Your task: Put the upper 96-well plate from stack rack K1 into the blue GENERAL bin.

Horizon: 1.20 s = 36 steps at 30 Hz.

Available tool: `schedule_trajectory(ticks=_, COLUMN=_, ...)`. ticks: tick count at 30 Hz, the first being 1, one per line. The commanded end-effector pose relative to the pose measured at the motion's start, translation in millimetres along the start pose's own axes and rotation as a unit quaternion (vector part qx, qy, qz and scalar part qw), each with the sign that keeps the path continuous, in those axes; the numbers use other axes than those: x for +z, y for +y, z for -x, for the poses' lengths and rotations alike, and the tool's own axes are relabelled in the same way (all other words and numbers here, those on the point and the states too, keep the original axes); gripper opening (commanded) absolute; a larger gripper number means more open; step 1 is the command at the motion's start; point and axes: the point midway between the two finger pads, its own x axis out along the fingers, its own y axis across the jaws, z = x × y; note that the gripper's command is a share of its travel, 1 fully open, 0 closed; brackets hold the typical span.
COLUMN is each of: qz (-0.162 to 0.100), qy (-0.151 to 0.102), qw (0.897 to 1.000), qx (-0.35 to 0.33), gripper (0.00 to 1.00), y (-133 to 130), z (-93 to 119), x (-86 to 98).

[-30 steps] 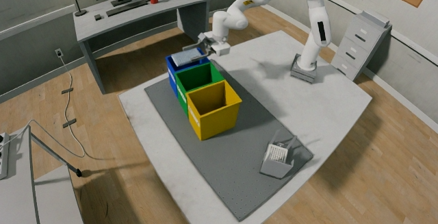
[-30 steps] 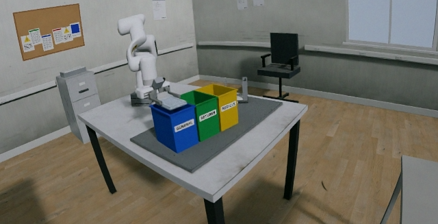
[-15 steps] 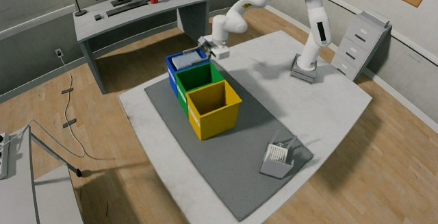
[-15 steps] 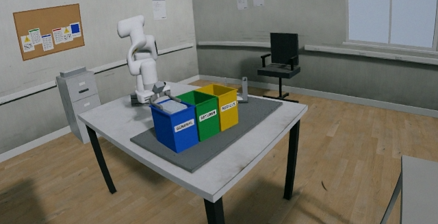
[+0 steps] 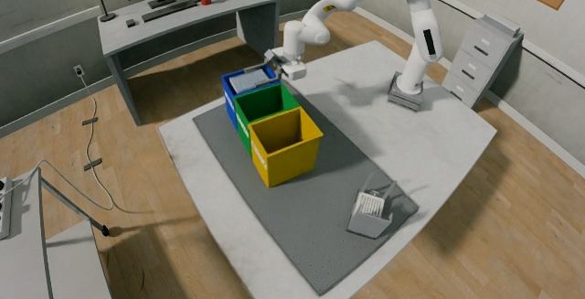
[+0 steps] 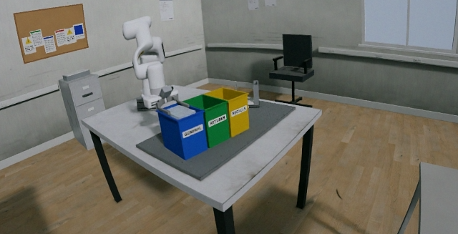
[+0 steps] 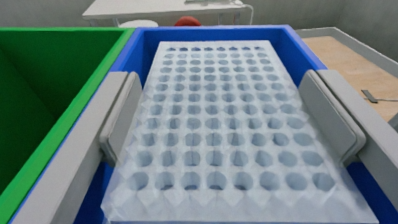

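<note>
The upper 96-well plate (image 5: 248,80) (image 6: 180,111) (image 7: 215,116) is pale and lies roughly level in the mouth of the blue GENERAL bin (image 5: 229,103) (image 6: 172,134) (image 7: 212,34), close to rim height. My gripper (image 5: 250,78) (image 6: 182,109) (image 7: 223,107) is shut on this plate, one finger along each long side. The fingers reach inside the bin's opening. The blue bin stands upright. The grey rack K1 (image 5: 367,226) (image 6: 255,92) stands at the far end of the mat, with the lower plate (image 5: 369,204) in it. The bin's floor is hidden.
The green RETURNS bin (image 5: 242,130) (image 6: 217,134) (image 7: 30,107) stands upright right beside the blue bin. The yellow bin (image 5: 293,164) (image 6: 239,123) stands upright beyond the green one. All stand on the dark grey mat (image 5: 292,226) (image 6: 200,169) on the table.
</note>
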Motion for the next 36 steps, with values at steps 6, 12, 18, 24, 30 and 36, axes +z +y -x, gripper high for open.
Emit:
schedule_trajectory(ticks=6, qz=0.001, qy=-0.001, qw=1.000, qx=0.000, gripper=0.18, y=-0.3, z=-0.7, x=1.7)
schedule_trajectory(ticks=12, qz=0.001, qy=-0.001, qw=1.000, qx=0.000, gripper=0.18, y=-0.3, z=-0.7, x=1.7)
schedule_trajectory(ticks=18, qz=0.001, qy=-0.001, qw=1.000, qx=0.000, gripper=0.18, y=-0.3, z=-0.7, x=1.7)
schedule_trajectory(ticks=24, qz=0.001, qy=-0.001, qw=1.000, qx=0.000, gripper=0.18, y=-0.3, z=-0.7, x=1.7)
schedule_trajectory(ticks=30, qz=0.001, qy=-0.001, qw=1.000, qx=0.000, gripper=0.18, y=-0.3, z=-0.7, x=1.7)
schedule_trajectory(ticks=36, qz=0.001, qy=-0.001, qw=1.000, qx=0.000, gripper=0.18, y=-0.3, z=-0.7, x=1.7)
